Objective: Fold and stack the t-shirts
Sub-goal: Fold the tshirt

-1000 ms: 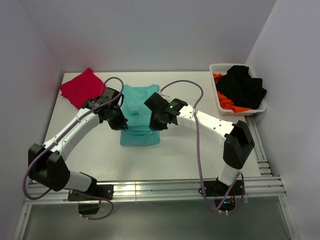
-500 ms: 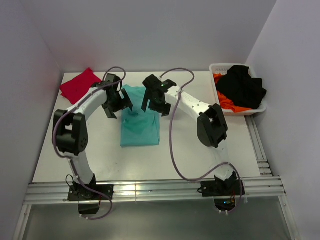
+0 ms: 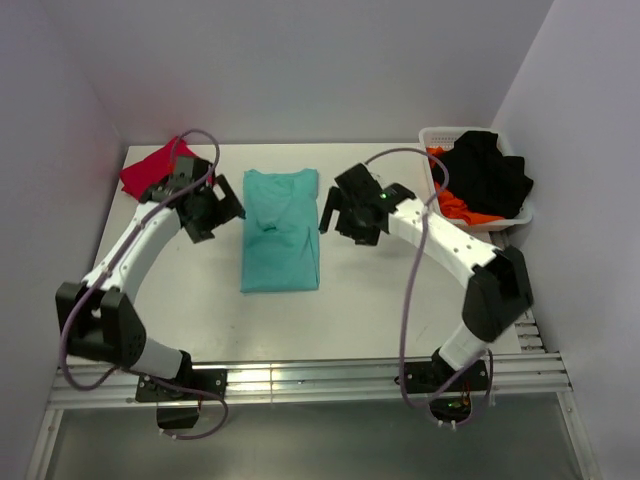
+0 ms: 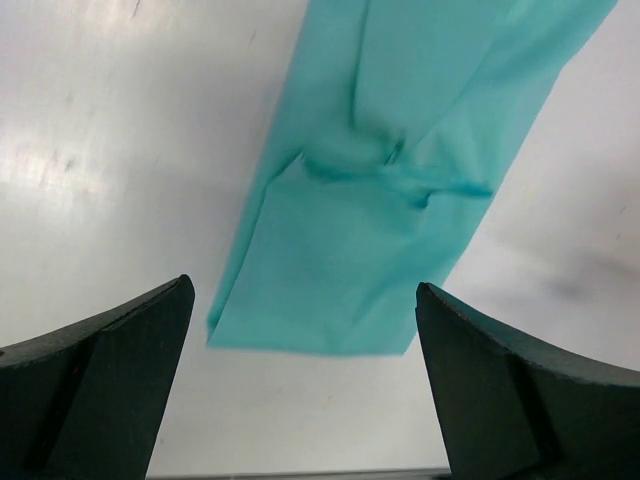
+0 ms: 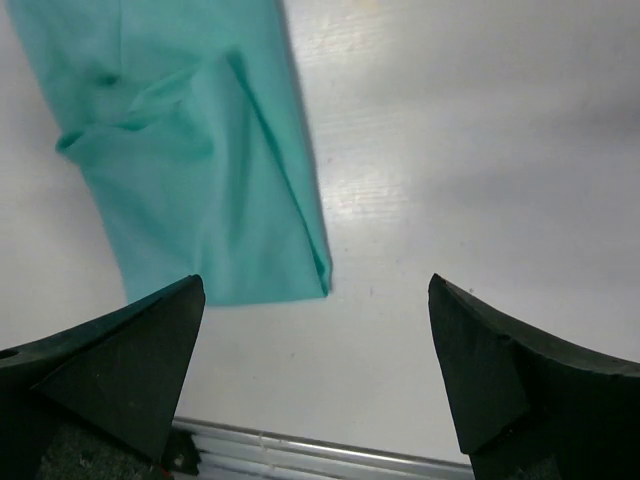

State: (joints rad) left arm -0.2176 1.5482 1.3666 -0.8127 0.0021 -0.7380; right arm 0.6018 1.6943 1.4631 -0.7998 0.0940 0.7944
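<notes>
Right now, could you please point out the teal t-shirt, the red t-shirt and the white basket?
teal t-shirt (image 3: 281, 245): top view, middle of the folded cloth.
red t-shirt (image 3: 144, 172): top view, visible left part.
white basket (image 3: 440, 131): top view, far rim.

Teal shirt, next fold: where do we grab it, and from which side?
Likely best: pinch the teal shirt at the two corners of its near hem, left gripper from the left, right gripper from the right. It lies flat as a long strip; that hem is straight and unobstructed, the middle creased.
</notes>
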